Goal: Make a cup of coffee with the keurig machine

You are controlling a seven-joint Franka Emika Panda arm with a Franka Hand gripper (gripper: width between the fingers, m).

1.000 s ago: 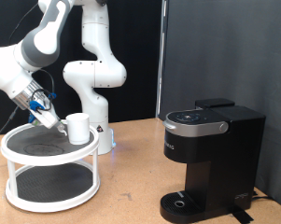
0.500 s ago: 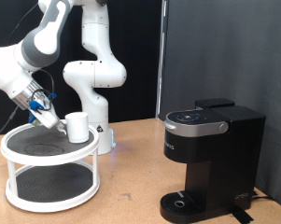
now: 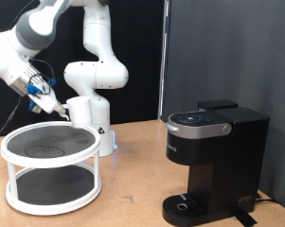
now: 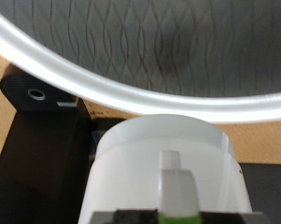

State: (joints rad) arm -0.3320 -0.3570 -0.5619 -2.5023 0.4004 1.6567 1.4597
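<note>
My gripper [image 3: 62, 112] is clamped on the cup [image 3: 80, 110], holding it in the air above the white two-tier stand [image 3: 49, 168] at the exterior view's left. The cup is a plain white cylinder; in the wrist view its rounded wall [image 4: 168, 168] fills the foreground, with the handle pinched between my fingers and the stand's dark mesh top beyond. The keurig [image 3: 214, 163], black and boxy with its lid down, sits well apart at the exterior view's right.
</note>
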